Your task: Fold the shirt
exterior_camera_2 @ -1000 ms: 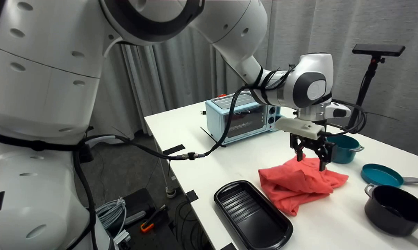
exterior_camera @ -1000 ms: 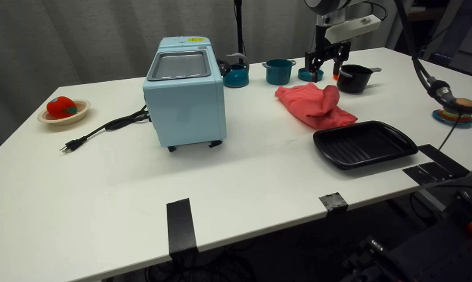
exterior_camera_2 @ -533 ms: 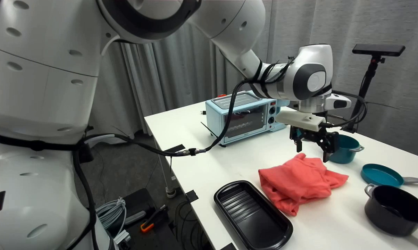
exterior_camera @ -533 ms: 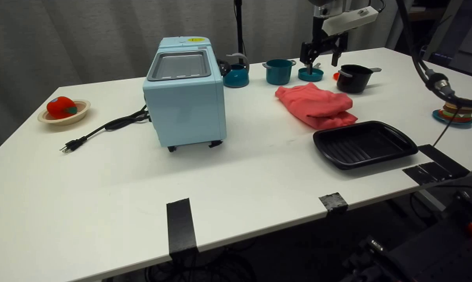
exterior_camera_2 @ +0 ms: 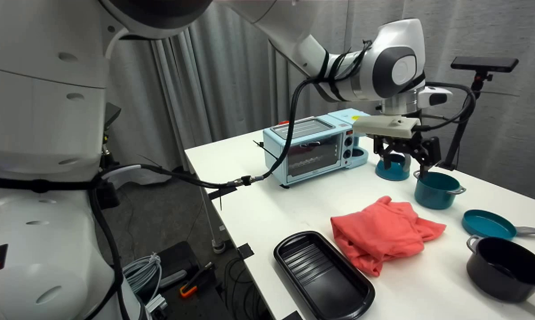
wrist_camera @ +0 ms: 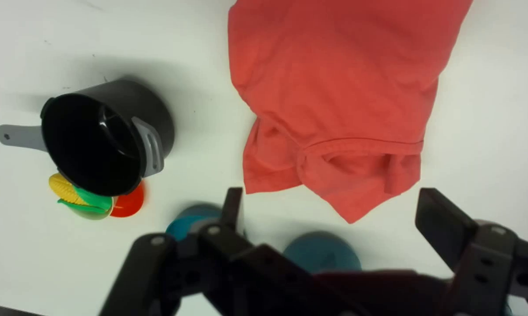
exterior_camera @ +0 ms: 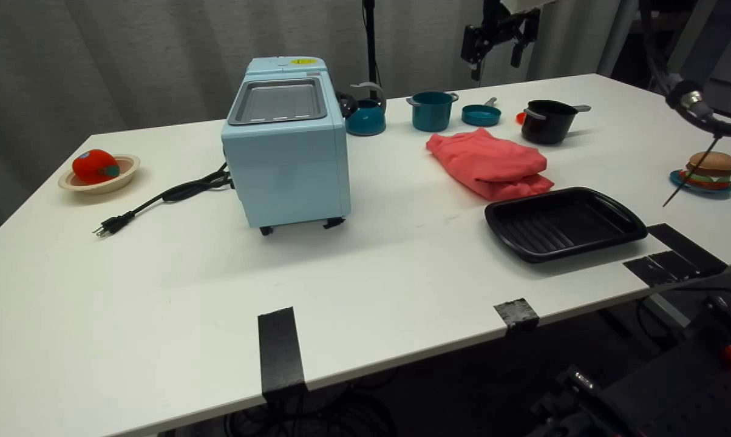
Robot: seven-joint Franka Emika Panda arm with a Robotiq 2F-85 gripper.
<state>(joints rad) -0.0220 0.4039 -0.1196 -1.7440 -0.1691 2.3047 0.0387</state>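
The coral-red shirt [exterior_camera: 488, 162] lies on the white table as a compact, partly folded bundle with rumpled edges; it also shows in an exterior view [exterior_camera_2: 383, 231]. In the wrist view the shirt [wrist_camera: 343, 87] has a broad smooth layer, a seam near its lower end, and a loose pointed flap and a sleeve-like piece below that. My gripper [exterior_camera: 496, 68] is open and empty, well above the table and apart from the shirt. In an exterior view the gripper [exterior_camera_2: 405, 170] hangs above and behind the shirt. The wrist view shows its two fingers [wrist_camera: 331, 193] wide apart with nothing between them.
A black tray [exterior_camera_2: 325, 278] lies close beside the shirt. A black pot [exterior_camera: 547, 123], teal pan [exterior_camera: 481, 115], teal pot [exterior_camera: 432, 111] and teal kettle [exterior_camera: 366, 118] stand around it. The light-blue toaster oven [exterior_camera: 286, 164] is farther off. A toy burger [exterior_camera: 708, 170] lies near the tray.
My gripper has risen from the shirt, open. The raised fold it stood beside has dropped flat over the bundle. Over the last half second only the arm moved, upward.
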